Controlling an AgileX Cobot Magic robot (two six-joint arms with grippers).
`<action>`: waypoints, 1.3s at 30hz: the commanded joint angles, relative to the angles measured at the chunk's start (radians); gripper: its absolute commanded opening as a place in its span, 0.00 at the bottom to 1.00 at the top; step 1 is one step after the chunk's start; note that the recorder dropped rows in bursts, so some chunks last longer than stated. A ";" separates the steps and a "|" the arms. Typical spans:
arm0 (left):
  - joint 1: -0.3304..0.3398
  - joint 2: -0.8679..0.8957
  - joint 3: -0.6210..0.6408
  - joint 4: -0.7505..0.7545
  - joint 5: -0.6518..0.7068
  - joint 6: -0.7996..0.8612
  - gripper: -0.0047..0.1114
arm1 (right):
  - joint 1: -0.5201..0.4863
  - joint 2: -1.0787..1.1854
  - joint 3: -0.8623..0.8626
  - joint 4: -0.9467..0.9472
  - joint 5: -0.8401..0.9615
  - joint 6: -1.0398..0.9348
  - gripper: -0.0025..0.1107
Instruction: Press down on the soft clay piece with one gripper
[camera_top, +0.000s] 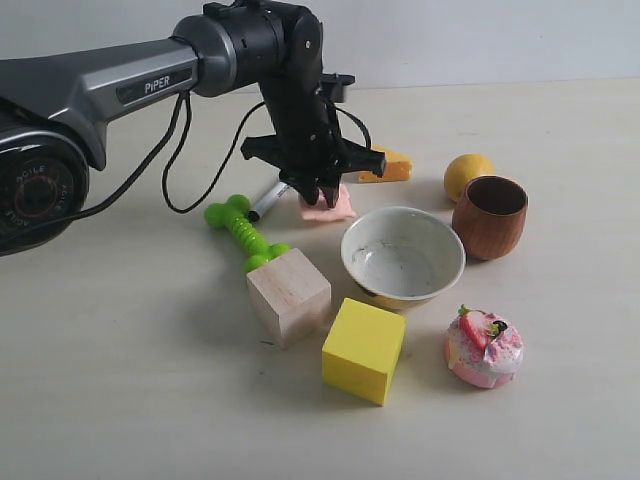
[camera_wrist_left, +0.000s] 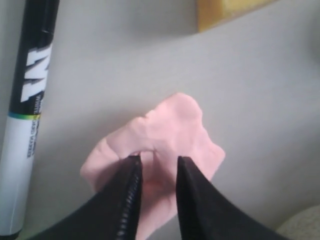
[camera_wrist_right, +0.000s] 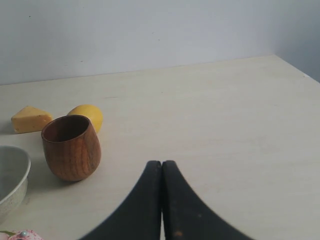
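Observation:
The soft clay piece (camera_top: 341, 206) (camera_wrist_left: 172, 127) is a flat pale pink lump lying on the table between a marker and a white bowl. My left gripper (camera_top: 318, 194) (camera_wrist_left: 159, 160) comes straight down onto it. Both black fingertips (camera_wrist_left: 134, 162) are just above the clay's surface, with a narrow gap between them where pink clay shows. The jaws stand slightly open. My right gripper (camera_wrist_right: 161, 164) hovers over bare table with its fingers pressed together and nothing held; the exterior view does not show it.
A black-and-white marker (camera_top: 268, 200) (camera_wrist_left: 27, 110) lies beside the clay. A cheese wedge (camera_top: 392, 165), lemon (camera_top: 466, 172), wooden cup (camera_top: 490, 216), white bowl (camera_top: 352, 248), green toy (camera_top: 243, 232), wooden cube (camera_top: 288, 295), yellow cube (camera_top: 364, 349) and cupcake (camera_top: 484, 346) surround it.

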 joint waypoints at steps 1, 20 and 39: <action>-0.002 -0.009 0.002 -0.019 0.002 0.004 0.10 | 0.002 -0.006 0.004 0.000 -0.007 -0.002 0.02; -0.002 0.010 0.002 0.013 -0.003 0.006 0.04 | 0.002 -0.006 0.004 0.000 -0.007 -0.002 0.02; -0.002 0.032 0.004 0.014 -0.018 0.006 0.04 | 0.002 -0.006 0.004 0.000 -0.007 -0.002 0.02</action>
